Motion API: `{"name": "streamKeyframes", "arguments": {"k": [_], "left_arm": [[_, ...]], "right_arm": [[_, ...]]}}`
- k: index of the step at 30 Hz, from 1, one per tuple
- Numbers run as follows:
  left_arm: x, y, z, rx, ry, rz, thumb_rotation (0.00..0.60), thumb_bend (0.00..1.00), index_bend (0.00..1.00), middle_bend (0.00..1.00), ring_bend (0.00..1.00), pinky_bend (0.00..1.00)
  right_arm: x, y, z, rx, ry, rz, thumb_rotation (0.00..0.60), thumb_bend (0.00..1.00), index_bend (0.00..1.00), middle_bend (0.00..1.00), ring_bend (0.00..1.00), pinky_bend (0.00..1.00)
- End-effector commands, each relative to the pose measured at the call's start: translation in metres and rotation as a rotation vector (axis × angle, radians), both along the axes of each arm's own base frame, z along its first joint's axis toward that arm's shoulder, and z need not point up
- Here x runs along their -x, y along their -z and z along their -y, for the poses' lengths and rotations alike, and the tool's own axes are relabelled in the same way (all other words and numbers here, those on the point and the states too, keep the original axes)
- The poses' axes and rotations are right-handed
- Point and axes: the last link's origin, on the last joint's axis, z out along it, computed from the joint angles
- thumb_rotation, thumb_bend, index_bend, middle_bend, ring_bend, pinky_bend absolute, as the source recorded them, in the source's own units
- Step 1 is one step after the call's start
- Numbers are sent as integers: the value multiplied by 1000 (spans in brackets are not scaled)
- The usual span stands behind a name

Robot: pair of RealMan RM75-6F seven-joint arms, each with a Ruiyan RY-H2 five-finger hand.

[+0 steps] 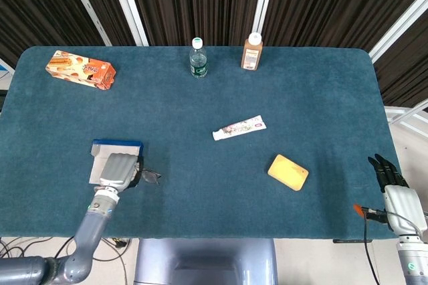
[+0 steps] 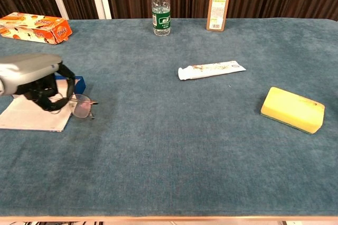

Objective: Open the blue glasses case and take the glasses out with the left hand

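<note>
The left hand (image 2: 39, 80) is curled around one end of the glasses (image 2: 79, 106), gripping them so that the lenses project toward the table's middle, above the cloth just beside the blue glasses case (image 2: 37, 111). The case lies open near the front left corner of the table (image 1: 221, 225), its pale lining facing up and its blue rim toward the back edge; nothing shows inside it, though the hand hides part of it.

The chest view shows the dark fingers (image 2: 50, 98) wrapped about the frame; in the head view only the grey back of the left hand (image 1: 120, 170) appears, with the glasses (image 1: 150, 177) as a small dark shape past the case (image 1: 107, 153).

The right hand (image 1: 391, 178) shows in the head view alone, over the table's right edge near its front right corner, its dark fingers extended and holding nothing.

Along the back edge stand a water bottle (image 1: 198, 58) and a brown bottle (image 1: 252, 51), with an orange snack box (image 1: 81, 71) near the back left corner. A toothpaste tube (image 1: 239, 127) lies near the middle, a yellow sponge (image 1: 288, 172) toward the front right.
</note>
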Motion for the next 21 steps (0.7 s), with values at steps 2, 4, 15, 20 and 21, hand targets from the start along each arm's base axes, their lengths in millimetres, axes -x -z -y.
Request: {"name": "streamKeyframes", "arguments": {"k": [2,4,15,20,21], "left_arm": [[-30,22,-4,35,28,26,600,448,584,1000,980,1000],[-38,30,-4,37,29,28,600,448,582,1000,980,1000],[-56,46,-4,43,47,39,600,379,494,1000,976,1000],[-55,47,-2,42,64,20,600,235,401,1000,969,1000],[-54,46,-2,40,68,17,600,226,395,1000,967,1000]], "right_arm": [[0,0,0,-1,2,2,600,237,0,0,0,187],[0,0,0,-2,2,3,600,237,0,0,0,187],[1,0,1,-3,2,4,600,237,0,0,0,187],[1,0,1,-4,2,4,600,237,0,0,0,187],[1,0,1,-4,2,4,600,237,0,0,0,187]]}}
